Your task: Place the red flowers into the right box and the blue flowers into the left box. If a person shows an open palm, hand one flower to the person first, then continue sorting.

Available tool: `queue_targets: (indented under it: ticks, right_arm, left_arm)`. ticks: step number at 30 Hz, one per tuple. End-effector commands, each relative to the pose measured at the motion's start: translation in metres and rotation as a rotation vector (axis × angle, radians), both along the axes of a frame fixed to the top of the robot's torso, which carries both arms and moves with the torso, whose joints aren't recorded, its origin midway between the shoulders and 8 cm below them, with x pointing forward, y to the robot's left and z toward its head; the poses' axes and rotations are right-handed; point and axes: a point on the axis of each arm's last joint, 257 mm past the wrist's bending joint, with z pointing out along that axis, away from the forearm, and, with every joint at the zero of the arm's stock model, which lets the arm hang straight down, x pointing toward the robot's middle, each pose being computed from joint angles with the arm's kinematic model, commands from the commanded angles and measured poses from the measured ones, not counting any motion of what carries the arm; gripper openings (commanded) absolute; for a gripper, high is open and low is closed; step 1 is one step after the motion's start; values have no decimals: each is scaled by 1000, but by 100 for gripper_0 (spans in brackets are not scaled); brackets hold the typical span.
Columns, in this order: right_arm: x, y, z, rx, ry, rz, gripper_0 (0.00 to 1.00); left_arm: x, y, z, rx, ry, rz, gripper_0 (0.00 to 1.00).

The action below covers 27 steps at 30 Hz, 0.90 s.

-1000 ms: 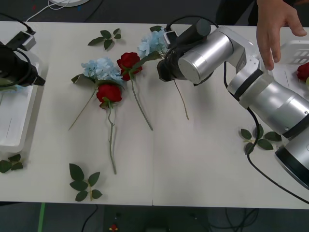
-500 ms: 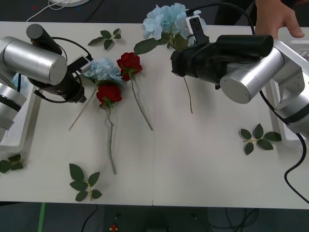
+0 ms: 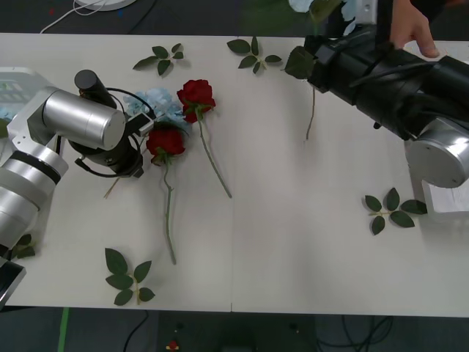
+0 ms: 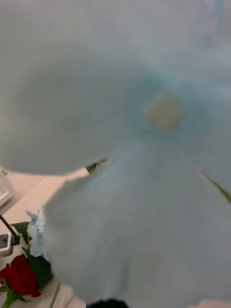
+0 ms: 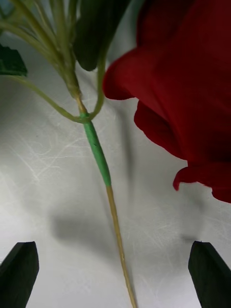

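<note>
loose sprig (image 3: pixel 126 277): nearest me, by the table's front edge, well clear of the work.
landmark: the low rose (image 3: pixel 165 141), bloom mid-left on the table (image 3: pixel 293 242), stem running toward me.
left gripper (image 3: pixel 132 158): I have it down just left of the low rose; fingers (image 5: pixel 19 272) spread wide, straddling a thin stem (image 5: pixel 113 211), nothing gripped yet.
blue hydrangea on table (image 3: pixel 157 103): touching the low rose's far-left side; I judge that stem is its own.
second rose (image 3: pixel 196 95): just beyond and right of the low rose.
right gripper (image 3: pixel 322 51): far right of the low rose, raised, clamped on a blue hydrangea's stem (image 3: pixel 311 110); its bloom (image 4: pixel 134 144) sits right against the wrist camera.
person's hand (image 3: pixel 410 26): far right at the back edge, near that gripper; palm I cannot tell.
progress: two roses and one hydrangea left on the table, one hydrangea in the air; I judge roughly halfway.
room: open table right of the low rose; crowded on its left.
</note>
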Motion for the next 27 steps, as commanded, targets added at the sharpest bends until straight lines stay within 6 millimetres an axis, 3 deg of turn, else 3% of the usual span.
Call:
queue_targets:
  ticks: [1,8,22,27]
  right_arm:
    - [-12,-27,44,-9,-135,-25,0]
    - [-2,-69,72,-57,-241,-130,0]
    - [25,-158,80,-25,-270,-300,0]
    - [30,-176,81,-13,-278,-330,0]
  left_arm:
    - [18,-28,19,29,-42,-116,80]
    - [16,-41,5,-1,-31,-119,77]
    - [10,-45,-10,-15,-30,-125,77]
    - [10,-44,-10,-15,-30,-124,77]
